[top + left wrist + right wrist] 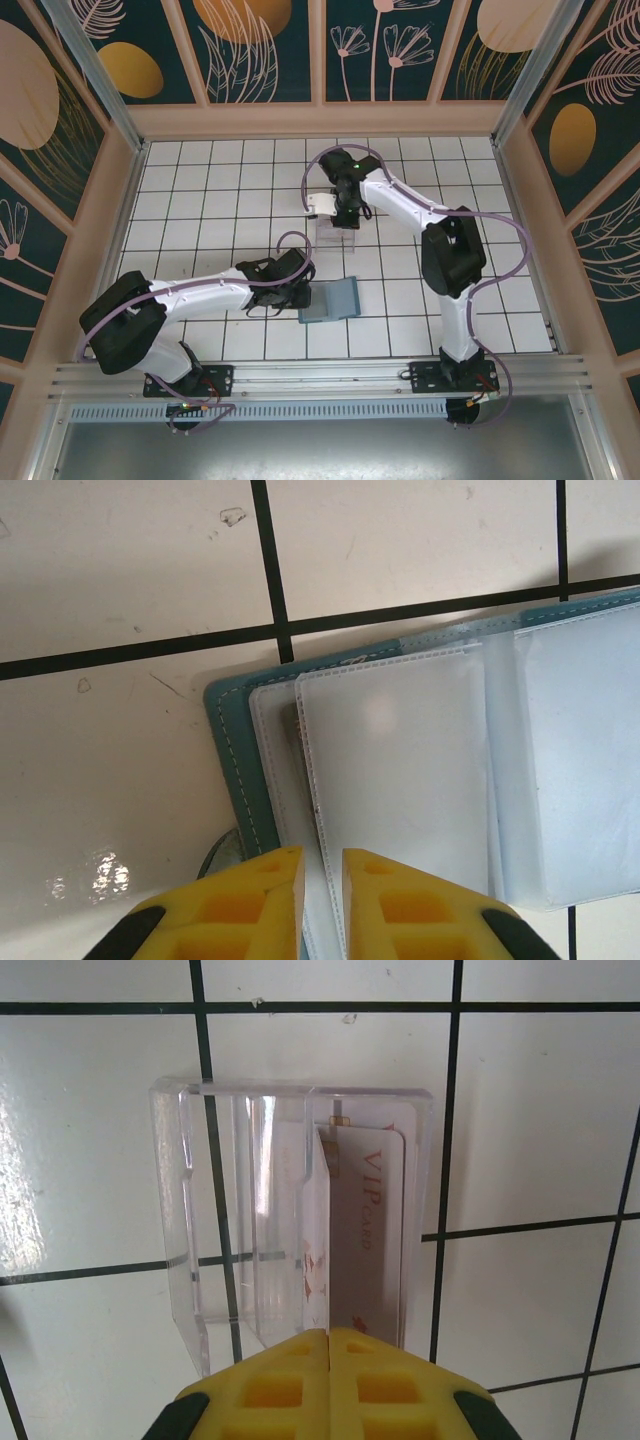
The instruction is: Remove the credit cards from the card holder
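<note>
From the top external view, the left gripper (300,290) lies low over the white tiled floor (200,190). The card holder (335,298) is open and flat just ahead of its fingertips, touching them or nearly so. The right gripper (342,215) points down at a clear plastic box (338,240) that stands directly under its tip. The box and the card holder are apart, with tiles between them.

In the left wrist view, the two yellow fingers (262,900) of the left gripper (322,880) stand a little apart, with a narrow gap. The slate-blue cover of the card holder (228,750) reaches forward and to the right from the fingertips. Its frosted plastic sleeves (400,770) are spread open, and the edge of one sleeve runs into the gap. I cannot tell whether the fingers pinch it, nor what the sleeves contain.

In the right wrist view, the fingers (265,1385) of the right gripper (328,1360) are pressed together with no gap. The clear plastic box (215,1210) is straight ahead of them and a little to the left. A pale VIP card (372,1230) stands in its compartment on the right. A second card (316,1260), seen almost edge-on, runs from the seam of the fingers forward into the box. Whether its near end is gripped I cannot tell.
</note>
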